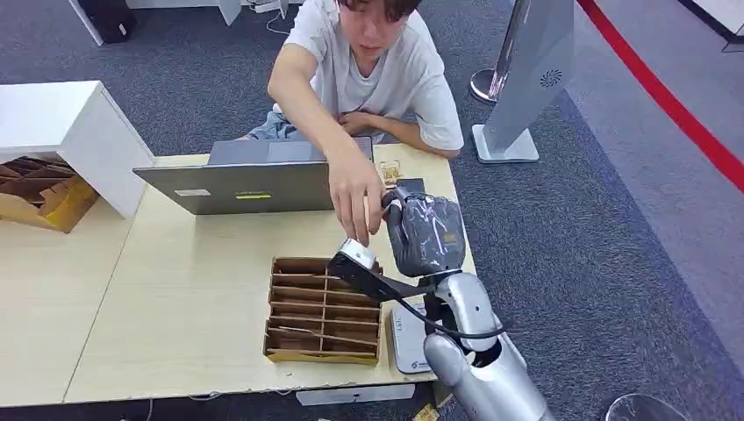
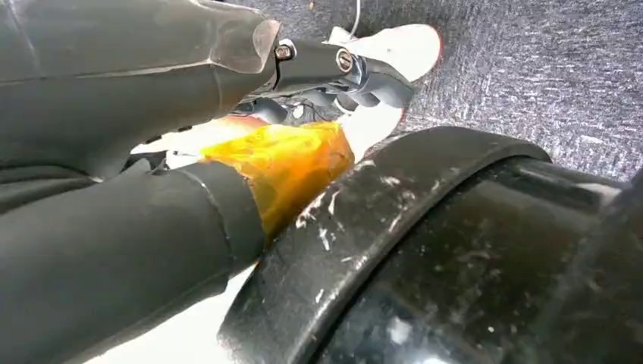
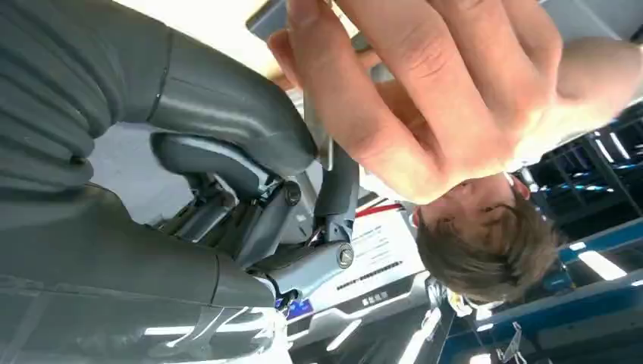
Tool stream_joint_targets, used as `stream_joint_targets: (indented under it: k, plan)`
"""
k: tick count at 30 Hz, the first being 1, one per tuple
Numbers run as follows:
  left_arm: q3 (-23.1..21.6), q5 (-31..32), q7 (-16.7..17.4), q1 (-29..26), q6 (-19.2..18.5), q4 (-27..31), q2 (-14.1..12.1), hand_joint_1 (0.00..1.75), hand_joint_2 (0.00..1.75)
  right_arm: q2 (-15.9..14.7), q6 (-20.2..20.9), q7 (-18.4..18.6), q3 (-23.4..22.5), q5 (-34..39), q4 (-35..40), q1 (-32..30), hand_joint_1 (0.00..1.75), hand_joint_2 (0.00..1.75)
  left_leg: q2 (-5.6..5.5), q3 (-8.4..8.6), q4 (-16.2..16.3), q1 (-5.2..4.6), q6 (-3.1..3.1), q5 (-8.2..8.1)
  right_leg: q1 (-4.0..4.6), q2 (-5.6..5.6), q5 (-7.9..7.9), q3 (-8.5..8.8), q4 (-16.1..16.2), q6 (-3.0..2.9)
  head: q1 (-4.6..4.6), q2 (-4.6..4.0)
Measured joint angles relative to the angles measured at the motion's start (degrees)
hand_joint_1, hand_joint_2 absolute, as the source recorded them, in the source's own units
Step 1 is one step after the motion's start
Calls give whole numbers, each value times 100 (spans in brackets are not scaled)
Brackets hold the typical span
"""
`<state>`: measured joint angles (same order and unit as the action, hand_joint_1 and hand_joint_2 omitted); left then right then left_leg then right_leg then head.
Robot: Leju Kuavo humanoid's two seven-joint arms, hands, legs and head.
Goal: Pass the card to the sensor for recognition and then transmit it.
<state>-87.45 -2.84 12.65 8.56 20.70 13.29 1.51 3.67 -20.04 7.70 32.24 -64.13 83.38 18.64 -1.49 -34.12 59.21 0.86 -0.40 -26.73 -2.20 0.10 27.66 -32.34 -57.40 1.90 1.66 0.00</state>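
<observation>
My right hand is raised above the table's right end, past the cardboard tray. In the right wrist view a thin pale card shows edge-on, pinched between its thumb and a dark finger. A person's hand reaches down from across the table, and its fingers close around the card's far end. A white flat device lies on the table under my right forearm. My left hand hangs beside my body above the grey carpet and holds nothing.
A cardboard tray with dividers sits left of my right arm. An open laptop stands behind it, with a small black item near the table's far right corner. The person sits across the table. A white cabinet stands at the left.
</observation>
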Motion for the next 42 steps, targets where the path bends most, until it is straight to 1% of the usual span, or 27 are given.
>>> stream_joint_targets:
  k: [3, 4, 16, 21, 29, 35, 42]
  plan:
    - [0, 27, -15, 25, -53, -24, 11, 0, 0, 9, -35, -68, -35, 84, 145, -89, 0, 175, 0, 0, 0, 0, 0, 0, 0, 0, 0, 0, 0, 0, -2, 0]
    - [0, 29, -15, 31, -66, -33, 11, 0, 0, 13, -57, -79, -55, 97, 195, -118, 0, 0, 0, 0, 0, 0, 0, 0, 0, 0, 0, 0, 0, 0, -2, 0]
    - [0, 46, -39, 46, -88, -101, 48, 0, 0, 16, -291, -354, -120, 46, 903, -536, 0, 0, 3, 0, 0, 0, 0, 0, 0, 1, 0, -2, 0, 0, -2, 0]
    - [0, 48, -46, 48, -88, -127, 63, 0, 0, 16, -291, -365, -122, 53, 1150, -631, 0, 0, 8, 0, 0, 0, 0, 0, 0, 5, 0, -2, 0, 0, 0, 0]
    - [2, 81, -44, 59, -101, -168, 92, 0, 0, 16, -291, -372, -140, 53, 1286, -705, 0, 0, 8, 1, 0, 0, 0, 0, 0, 5, 0, -2, 0, 0, 0, 0]
    - [2, 64, -46, 47, -46, -175, 92, 0, 0, -6, -352, -488, -153, 53, 1572, -922, 0, 0, 8, -1, 0, 0, 0, -1, 0, 5, 1, -3, 0, 0, -2, 0]
    - [2, 64, -46, 45, -37, -177, 92, 0, 0, -41, -387, -523, -153, 53, 1762, -1044, 0, 0, 9, 0, -1, 0, 0, 0, 0, 6, 1, -4, 0, 1, -2, 0]
